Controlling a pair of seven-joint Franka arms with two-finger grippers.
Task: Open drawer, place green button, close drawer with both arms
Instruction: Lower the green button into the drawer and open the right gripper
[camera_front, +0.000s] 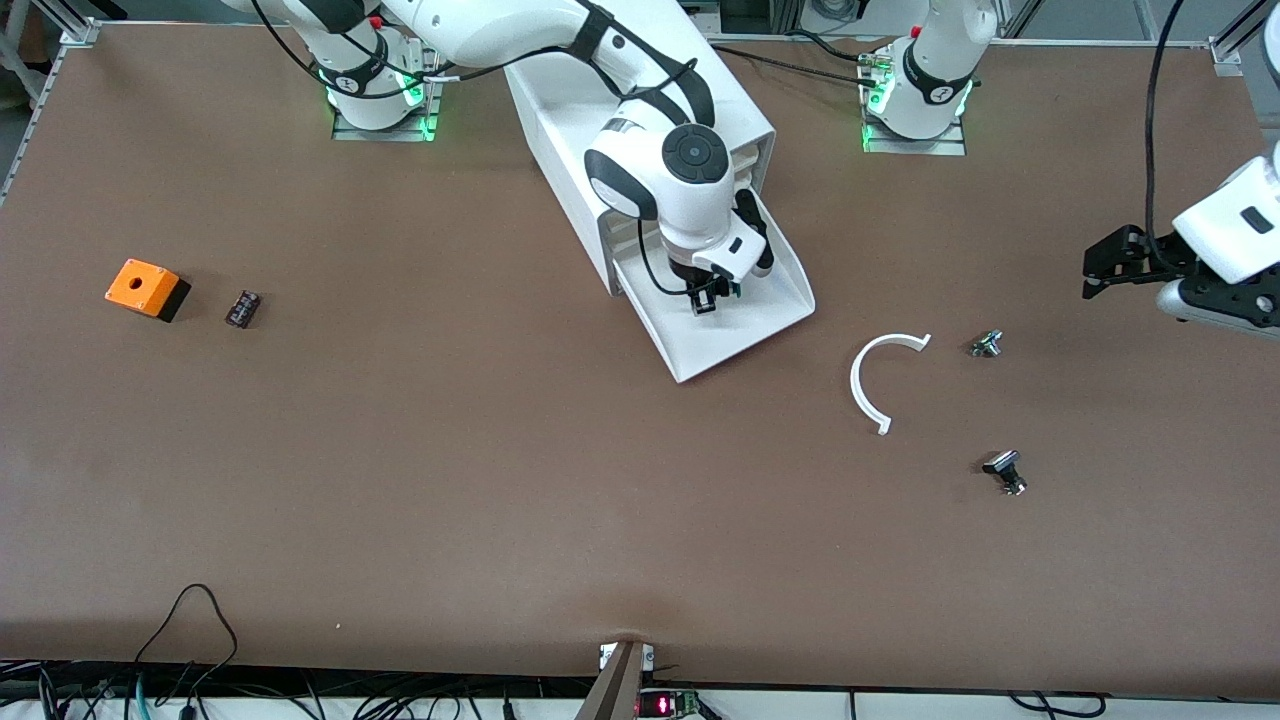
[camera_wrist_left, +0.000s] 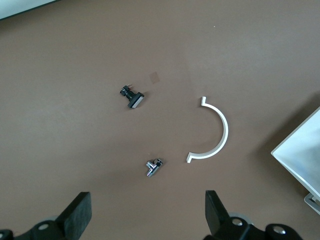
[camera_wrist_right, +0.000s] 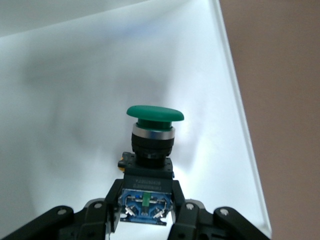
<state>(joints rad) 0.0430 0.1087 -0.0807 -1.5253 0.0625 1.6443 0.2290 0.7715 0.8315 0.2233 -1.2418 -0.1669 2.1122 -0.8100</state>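
Fingers (camera_wrist_right: 145, 210) around button (camera_wrist_right: 152, 131), over drawer (camera_front: 760, 315)

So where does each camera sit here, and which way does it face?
Front view: high across the table, facing both arms; right gripper over the open drawer, left gripper waiting open.
Left wrist view: looks down past its fingers at the white arc.
Right wrist view: looks into the drawer; gripper holds the button.
Shared: the arc and drawer appear in front and left wrist views.
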